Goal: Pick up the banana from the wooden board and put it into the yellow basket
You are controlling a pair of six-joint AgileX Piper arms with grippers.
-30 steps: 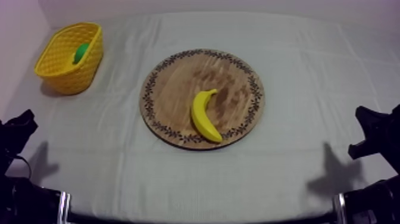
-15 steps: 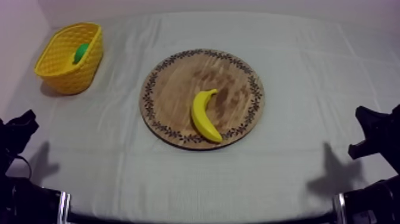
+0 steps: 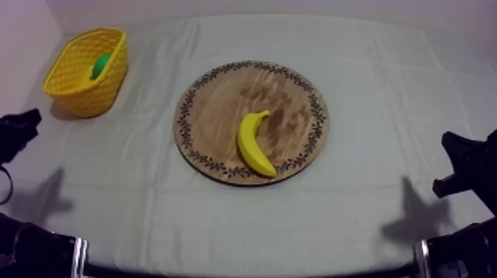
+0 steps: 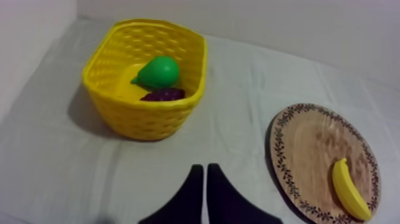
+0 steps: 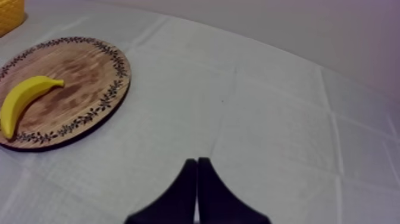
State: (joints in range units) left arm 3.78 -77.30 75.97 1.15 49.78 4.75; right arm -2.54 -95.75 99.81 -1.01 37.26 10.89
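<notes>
Grey-white cloth (image 3: 384, 81), board (image 3: 222, 103) in the middle. The banana (image 3: 254, 144) lies on the board's near half; basket (image 3: 83, 92) well left of the board. On left gripper (image 4: 205, 169) and right gripper (image 5: 197, 161), fingers together, empty. The banana is probably light, rigid, slick; grab mid-body.

no text, label, brand or number legible; rim of wooden board (image 3: 222, 103) bears ornament only

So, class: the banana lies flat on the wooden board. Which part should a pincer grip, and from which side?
Grip the banana at its thick middle, coming straight down from above and closing across its width. It lies flat on the wooden board, both long sides free; the tapered ends would probably slip. The left pincer, nearer the yellow basket, seems the better choice.
</notes>
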